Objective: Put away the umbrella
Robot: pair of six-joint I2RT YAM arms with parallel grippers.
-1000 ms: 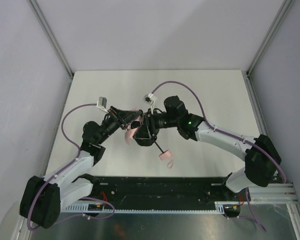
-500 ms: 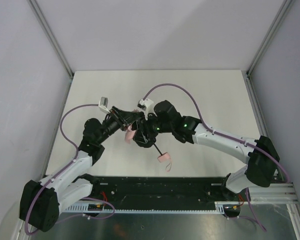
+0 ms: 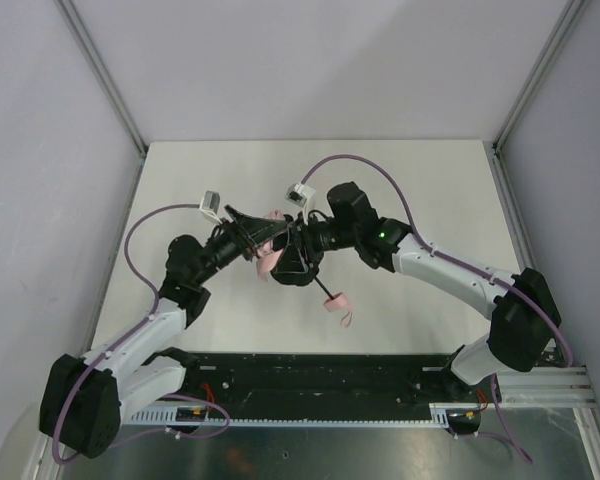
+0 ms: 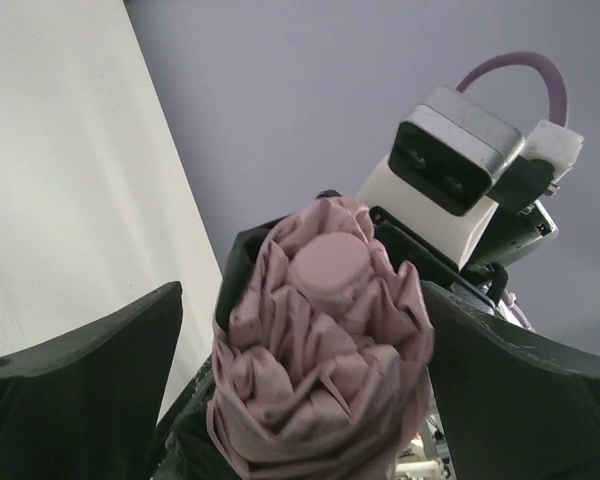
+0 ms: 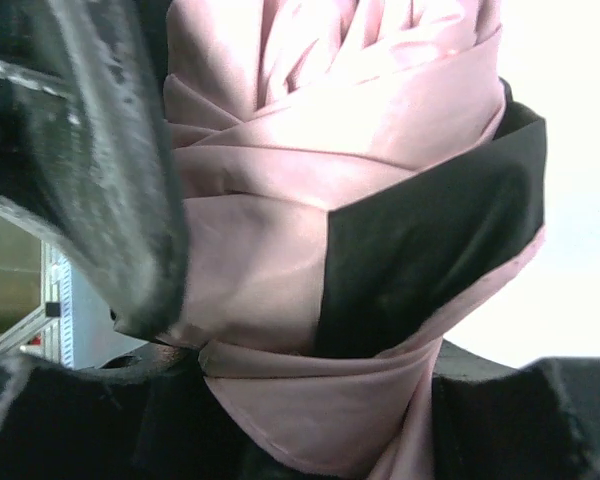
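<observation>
The pink umbrella (image 4: pixel 320 370) is folded and wrinkly, handle (image 3: pixel 335 302) at five o'clock. The right pincer (image 3: pixel 288 265) squeezes it; the left pincer (image 4: pixel 300 300) gapes open.

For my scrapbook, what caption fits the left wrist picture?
Open black fingers flank a bunched pale pink fabric umbrella.

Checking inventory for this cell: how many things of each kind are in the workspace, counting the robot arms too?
umbrella: 1
robot arms: 2, the left arm and the right arm
total: 3
</observation>
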